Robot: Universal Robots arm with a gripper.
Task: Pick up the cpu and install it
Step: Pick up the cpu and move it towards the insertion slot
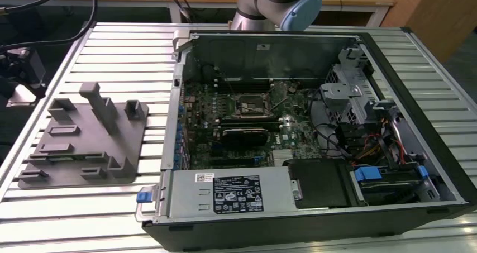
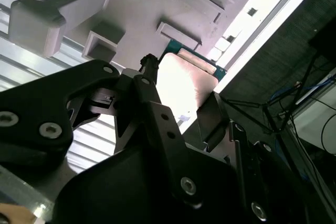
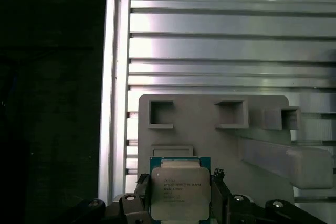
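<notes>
In both wrist views the cpu [image 3: 180, 188] [image 2: 184, 82], a flat square chip with a silvery lid and a green edge, sits between two black fingers. My gripper [image 3: 180, 195] [image 2: 181, 95] is shut on the cpu, one finger [image 3: 140, 192] pressed on each opposite side. The chip hangs above the grey holder block [image 3: 210, 140] [image 2: 142, 3], over a shallow rectangular recess [image 3: 172, 151] near the block's edge. In the exterior view the square metal-framed socket [image 1: 249, 104] lies on the motherboard inside the opened computer case [image 1: 417, 96].
The grey holder block [image 1: 82, 141] stands on the slatted metal table [image 1: 127, 46], at the exterior view's left of the case, with an upright post [image 1: 100, 105] and several pockets. A black heatsink [image 1: 244, 134] lies below the socket. The arm's base [image 1: 276, 1] rises behind the case.
</notes>
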